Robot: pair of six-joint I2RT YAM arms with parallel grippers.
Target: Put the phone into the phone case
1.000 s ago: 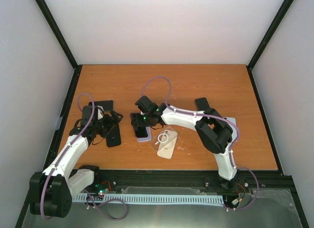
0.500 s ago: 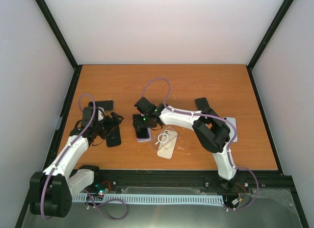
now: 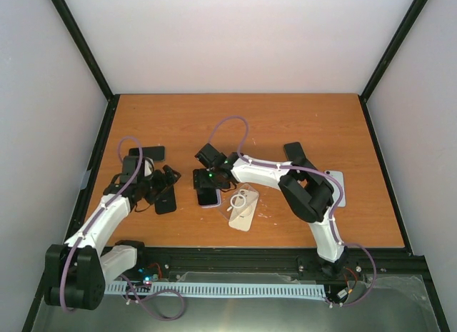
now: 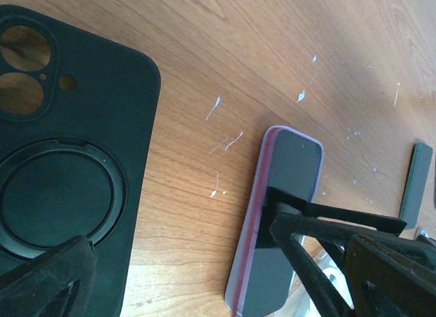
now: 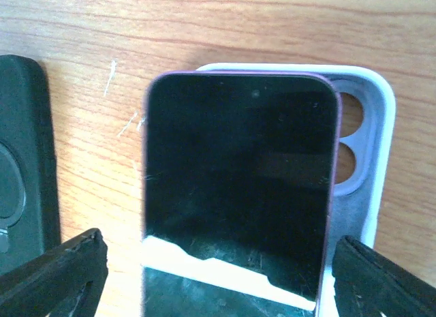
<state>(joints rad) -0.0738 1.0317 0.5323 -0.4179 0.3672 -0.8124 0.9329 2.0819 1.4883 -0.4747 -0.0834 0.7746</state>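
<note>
The right claw [image 5: 218, 262] stands spread wider than the phone [image 5: 238, 174], which lies between its fingers at frame centre, overlapping the pale phone case [image 5: 371, 146]. The left claw [image 3: 168, 178] gapes wide, holding nothing, over a black case [image 4: 68, 160]. Orange wooden worktop [image 3: 285, 125], white walls.

Purple-edged phone [image 4: 296, 163] lying on pale case; dark case [image 4: 75, 126] nearby, apart

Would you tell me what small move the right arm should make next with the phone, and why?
Probably nudge the phone sideways toward the camera-hole side of the pale case: it lies offset, the case rim bare on that side, and the right gripper straddles it with jaws open.
</note>
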